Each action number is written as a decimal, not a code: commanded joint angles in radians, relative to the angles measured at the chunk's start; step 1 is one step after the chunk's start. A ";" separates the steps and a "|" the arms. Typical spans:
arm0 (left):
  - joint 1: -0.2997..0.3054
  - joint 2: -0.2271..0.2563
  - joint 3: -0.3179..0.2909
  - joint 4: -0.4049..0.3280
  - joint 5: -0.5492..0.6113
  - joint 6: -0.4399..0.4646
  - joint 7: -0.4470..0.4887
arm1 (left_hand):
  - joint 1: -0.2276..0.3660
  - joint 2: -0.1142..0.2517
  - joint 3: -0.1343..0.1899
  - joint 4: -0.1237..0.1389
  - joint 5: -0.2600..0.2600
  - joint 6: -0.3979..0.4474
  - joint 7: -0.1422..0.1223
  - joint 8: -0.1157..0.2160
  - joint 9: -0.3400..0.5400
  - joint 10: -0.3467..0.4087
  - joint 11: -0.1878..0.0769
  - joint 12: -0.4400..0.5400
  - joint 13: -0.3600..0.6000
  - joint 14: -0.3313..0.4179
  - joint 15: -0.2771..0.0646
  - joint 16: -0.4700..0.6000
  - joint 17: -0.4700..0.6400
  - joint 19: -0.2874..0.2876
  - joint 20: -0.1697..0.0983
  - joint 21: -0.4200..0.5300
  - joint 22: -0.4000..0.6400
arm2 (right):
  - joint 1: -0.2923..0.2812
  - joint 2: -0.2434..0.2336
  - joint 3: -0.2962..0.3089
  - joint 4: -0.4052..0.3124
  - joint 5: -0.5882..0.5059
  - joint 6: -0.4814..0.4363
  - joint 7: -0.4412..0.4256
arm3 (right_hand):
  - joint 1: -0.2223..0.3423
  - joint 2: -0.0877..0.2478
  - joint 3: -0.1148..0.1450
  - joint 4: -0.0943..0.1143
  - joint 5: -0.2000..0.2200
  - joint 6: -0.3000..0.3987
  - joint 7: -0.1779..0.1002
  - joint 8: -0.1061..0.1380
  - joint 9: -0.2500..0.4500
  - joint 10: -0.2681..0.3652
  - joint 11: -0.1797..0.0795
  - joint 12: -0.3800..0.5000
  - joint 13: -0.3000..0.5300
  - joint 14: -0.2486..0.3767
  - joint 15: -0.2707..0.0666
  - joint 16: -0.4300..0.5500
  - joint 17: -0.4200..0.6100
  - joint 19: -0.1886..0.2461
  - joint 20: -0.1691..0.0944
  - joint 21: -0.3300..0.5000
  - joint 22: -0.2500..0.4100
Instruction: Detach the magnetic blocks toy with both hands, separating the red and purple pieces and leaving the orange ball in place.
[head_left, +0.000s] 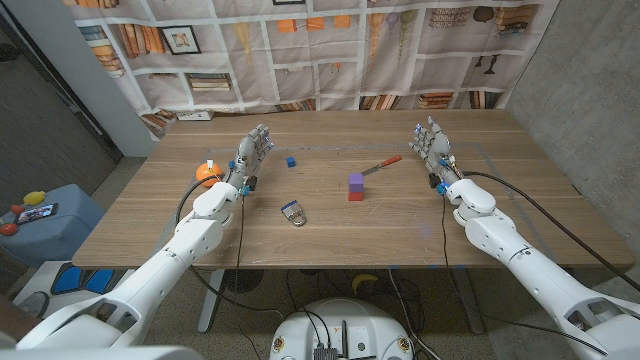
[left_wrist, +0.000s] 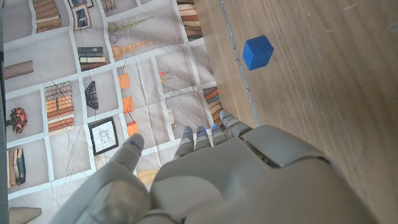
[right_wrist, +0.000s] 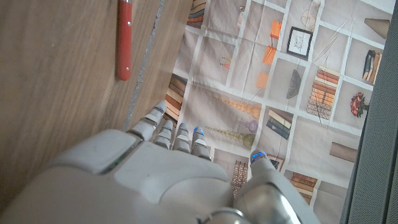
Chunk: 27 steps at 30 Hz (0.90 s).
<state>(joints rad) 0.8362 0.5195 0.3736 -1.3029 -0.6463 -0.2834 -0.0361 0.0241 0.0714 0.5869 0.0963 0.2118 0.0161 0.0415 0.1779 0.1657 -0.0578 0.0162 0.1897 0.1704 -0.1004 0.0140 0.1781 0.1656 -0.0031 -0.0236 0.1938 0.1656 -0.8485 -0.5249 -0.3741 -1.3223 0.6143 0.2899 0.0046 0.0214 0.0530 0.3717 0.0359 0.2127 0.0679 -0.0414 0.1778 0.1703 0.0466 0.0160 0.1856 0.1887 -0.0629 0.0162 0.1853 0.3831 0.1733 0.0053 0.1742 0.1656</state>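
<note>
Magnetic blocks, a purple cube stacked on a red cube (head_left: 355, 187), stand joined near the middle of the wooden table (head_left: 330, 240) in the head view, untouched and well apart from both hands. The left hand (head_left: 252, 155) is raised at the table's left side, fingers spread and holding nothing; a glossy orange ball (head_left: 208, 174) sits just beside its wrist. The right hand (head_left: 432, 146) mirrors it on the right, fingers apart and empty. A small blue cube (head_left: 291, 161), a red-handled knife (head_left: 378, 164) and a metal padlock (head_left: 294, 213) also lie on the wood.

From the left wrist view, the left hand's fingers (left_wrist: 199, 138) reach over the table's far edge, with the blue cube (left_wrist: 257, 51) close by.

In the right wrist view, the right hand's fingers (right_wrist: 180, 134) extend likewise, near the knife's red handle (right_wrist: 124, 38).

Separation has seemingly not begun. Next, both hands should converge inward on the stack, one taking each colour, while the left steers clear of the ball.
</note>
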 joint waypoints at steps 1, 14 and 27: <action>-0.005 0.026 0.001 -0.034 0.011 0.030 0.000 | 0.007 0.068 0.010 -0.005 0.005 0.008 0.004 0.005 0.004 -0.001 -0.004 0.005 0.002 0.001 -0.003 0.005 0.002 0.010 -0.006 0.003 0.003 | -0.014 -0.039 -0.017 -0.067 -0.078 -0.013 -0.056 | 0.005 0.008 0.008 -0.004 0.004 0.011 -0.002 0.007 0.005 0.009 0.002 0.006 0.002 -0.008 -0.007 0.005 -0.001 0.006 -0.003 0.006 0.002; 0.036 0.051 -0.010 -0.104 0.017 0.048 0.040 | 0.019 0.070 0.020 -0.023 0.005 0.015 -0.001 0.005 0.004 0.014 -0.013 0.007 0.001 0.018 -0.007 0.005 0.001 0.023 -0.003 0.004 0.002 | -0.036 -0.100 -0.033 -0.165 -0.194 -0.041 -0.120 | 0.019 0.006 0.011 -0.016 0.004 0.010 -0.004 0.007 0.005 0.012 0.001 0.008 0.002 -0.003 -0.011 0.008 -0.011 0.001 -0.009 0.006 0.002; 0.051 0.067 -0.022 -0.132 0.021 0.055 0.059 | 0.029 0.072 0.028 -0.038 0.004 0.024 -0.005 0.006 0.004 0.024 -0.020 0.007 0.001 0.026 -0.009 0.003 0.000 0.031 -0.001 0.003 0.002 | -0.069 -0.195 -0.047 -0.309 -0.335 -0.148 -0.180 | 0.032 -0.006 0.009 -0.035 0.002 0.012 -0.005 0.008 0.005 0.012 -0.001 0.008 0.001 -0.009 -0.014 0.006 -0.024 -0.014 -0.010 0.004 0.001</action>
<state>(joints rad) 0.8699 0.5751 0.3660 -1.4110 -0.6285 -0.2237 0.0038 0.0379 0.0841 0.6098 0.0643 0.2118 0.0325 0.0357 0.1779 0.1654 -0.0378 -0.0036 0.1897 0.1702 -0.0802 0.0054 0.1781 0.1628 0.0167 -0.0251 0.1937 0.1654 -0.8923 -0.6512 -0.4114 -1.5261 0.3964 0.2184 -0.1229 0.0439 0.0516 0.3796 0.0080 0.2127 0.0715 -0.0450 0.1817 0.1701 0.0556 0.0179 0.1855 0.1885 -0.0642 0.0069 0.1888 0.3616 0.1673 -0.0005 0.1741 0.1653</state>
